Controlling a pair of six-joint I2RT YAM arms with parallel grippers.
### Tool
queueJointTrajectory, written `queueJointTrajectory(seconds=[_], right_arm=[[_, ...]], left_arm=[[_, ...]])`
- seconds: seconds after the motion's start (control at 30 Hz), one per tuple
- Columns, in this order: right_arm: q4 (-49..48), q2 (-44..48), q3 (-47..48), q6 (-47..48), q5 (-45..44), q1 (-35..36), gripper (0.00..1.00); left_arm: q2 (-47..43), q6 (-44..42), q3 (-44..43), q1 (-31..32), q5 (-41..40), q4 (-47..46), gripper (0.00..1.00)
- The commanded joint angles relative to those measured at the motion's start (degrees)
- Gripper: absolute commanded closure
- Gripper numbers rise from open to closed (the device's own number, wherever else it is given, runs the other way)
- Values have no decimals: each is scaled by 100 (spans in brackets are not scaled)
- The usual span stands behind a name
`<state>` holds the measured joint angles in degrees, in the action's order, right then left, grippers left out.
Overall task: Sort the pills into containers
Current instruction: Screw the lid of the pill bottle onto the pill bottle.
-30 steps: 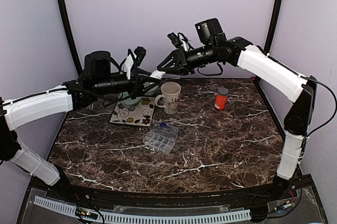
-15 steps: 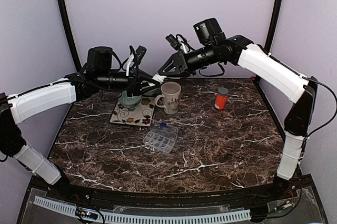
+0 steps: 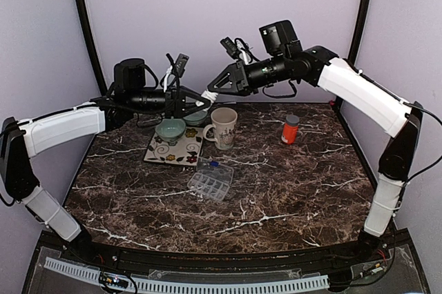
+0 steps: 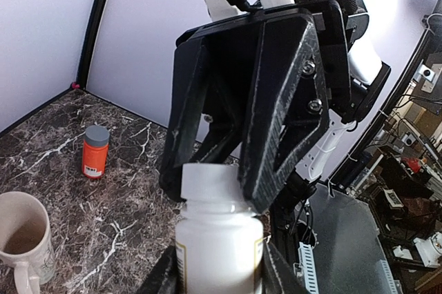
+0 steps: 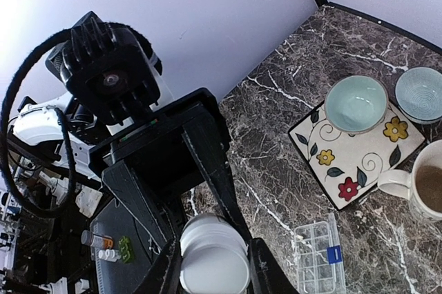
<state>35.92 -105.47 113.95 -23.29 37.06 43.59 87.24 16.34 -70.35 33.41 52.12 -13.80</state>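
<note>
The white pill bottle (image 4: 219,239) is in the air above the far edge of the tabletop (image 3: 290,190), left of the middle, caught between both arms. From above only a sliver of it shows between the black fingers. The left fingers (image 3: 189,101) are clamped on its body. The left wrist view cuts the body off at the bottom, and its label is only a thin strip at the edge. The right fingers (image 3: 218,87) are closed on its cap (image 5: 214,266), and they hide the cap partly in the left wrist view. Whether the cap is still seated on the neck cannot be told. The plastic is opaque, so what the bottle holds is hidden.

An orange bottle (image 3: 291,129) with a grey cap stands upright toward the far right corner, shut, contents unseen. A cream mug (image 3: 223,127) stands near the far edge, just right of a flowered tile (image 3: 175,149). Its inside looks brownish, but what is in it cannot be made out. A pale green bowl (image 3: 170,129) sits on the tile, and a grey-blue bowl (image 3: 197,118) sits at the tile's far right corner. Their insides show only glaze, smooth in the green bowl and ringed in the grey-blue one. A clear compartment box (image 3: 211,179) lies near the middle of the tabletop with a small blue piece at its far end. Its cells look empty.
</note>
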Motion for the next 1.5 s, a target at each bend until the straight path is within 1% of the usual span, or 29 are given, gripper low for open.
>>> queueJointTrajectory(seconds=[0.0,0.17,0.27,0.43,0.5,0.67,0.77,0.9,1.07,1.2,1.3,1.47], right_arm=[[-333,-266,-165,-124,150,445,87],[-193,-424,20,-299,192,455,87],[-34,-580,180,-430,186,455,88],[193,-819,373,-678,99,454,90],[219,-891,415,-803,64,445,91],[317,-1067,602,-1113,-86,448,92],[427,-1169,724,-1280,-188,450,93],[474,-1273,752,-1468,-276,442,93],[545,-1331,730,-1690,-282,444,93],[541,-1359,774,-1849,-327,456,92],[507,-1316,794,-1884,-428,449,87],[305,-1111,573,-1936,-489,449,72]], left_arm=[[-42,222,-178,236,667,-1208,100],[-41,-220,-314,236,451,-748,100],[-94,-626,-358,236,89,-419,100],[-278,-1242,-276,244,-877,-209,100],[-352,-1405,-210,287,-1450,-263,100],[-453,-2184,-133,691,-2650,-255,100],[-463,-2796,-63,1112,-3619,-379,100],[-415,-3165,73,1434,-4520,-747,100],[-445,-3648,311,1667,-5309,-1223,100],[-503,-3839,485,1769,-5602,-1552,100],[-559,-3795,597,1774,-5581,-1650,100],[-679,-3542,776,1774,-5539,-1801,100]])
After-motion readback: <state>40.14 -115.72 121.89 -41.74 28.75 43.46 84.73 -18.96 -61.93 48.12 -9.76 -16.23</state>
